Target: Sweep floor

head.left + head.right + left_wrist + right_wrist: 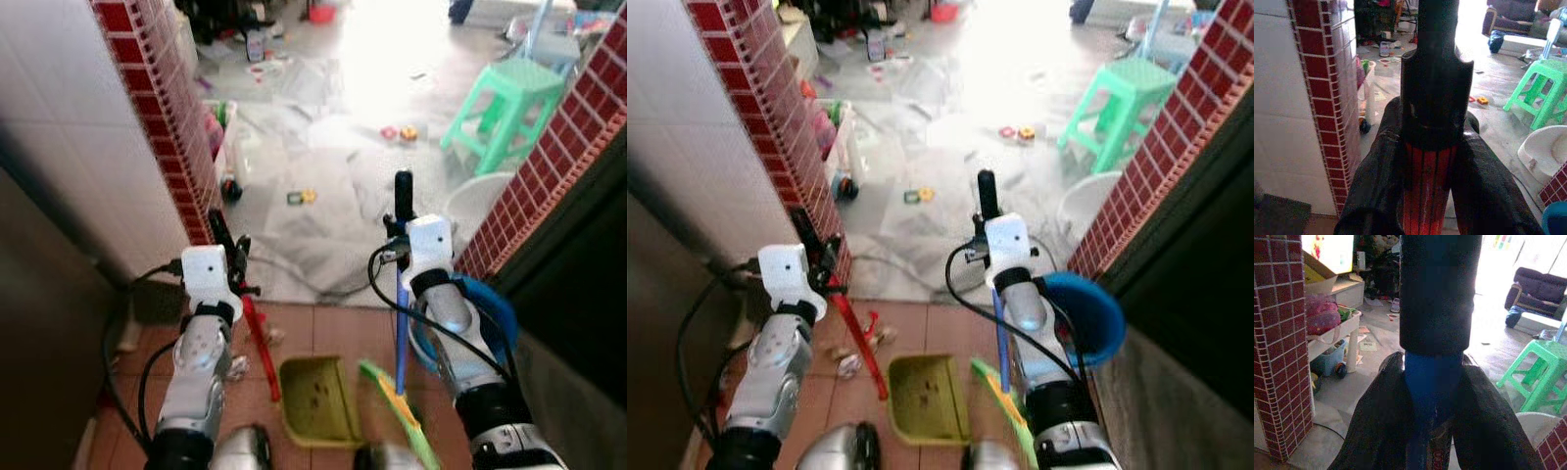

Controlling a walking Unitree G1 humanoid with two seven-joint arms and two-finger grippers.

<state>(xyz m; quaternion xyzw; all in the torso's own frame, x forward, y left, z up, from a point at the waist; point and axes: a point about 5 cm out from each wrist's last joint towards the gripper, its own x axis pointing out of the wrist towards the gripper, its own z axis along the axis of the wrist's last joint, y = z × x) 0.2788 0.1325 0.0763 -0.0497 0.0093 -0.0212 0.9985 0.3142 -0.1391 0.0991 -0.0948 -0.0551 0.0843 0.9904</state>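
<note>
The left gripper [227,247] has its two black fingers [1376,186] closed around the red handle [1427,186] of the dustpan [315,399], and the right gripper [402,211] has its fingers [1484,431] closed the same way around the blue broom handle [1432,396] just below its black end cap. From the left gripper the red handle runs down and slightly towards the robot's right to the yellow-green pan, which sits on the terracotta floor tiles [323,328] close to the robot's body. From the right gripper the blue handle drops almost straight down to the green broom head [397,401], which lies just beside the pan on its right. Both tools are thus below and behind the fingers, long axes near vertical, and the right arm is the one that carries the sweeping tool. The litter lies ahead: small scraps beside the pan on the tiles, then small toys [400,132] scattered on the grey floor [313,215] past the doorway. The passage is narrow, with a red-tiled pillar [162,127] on the left and a red-tiled wall [549,166] on the right; a blue basin [1087,308] presses near the right forearm and a green stool [505,108] stands further on. Open room probably lies forward between the pillars, so side strokes look cramped here.
</note>
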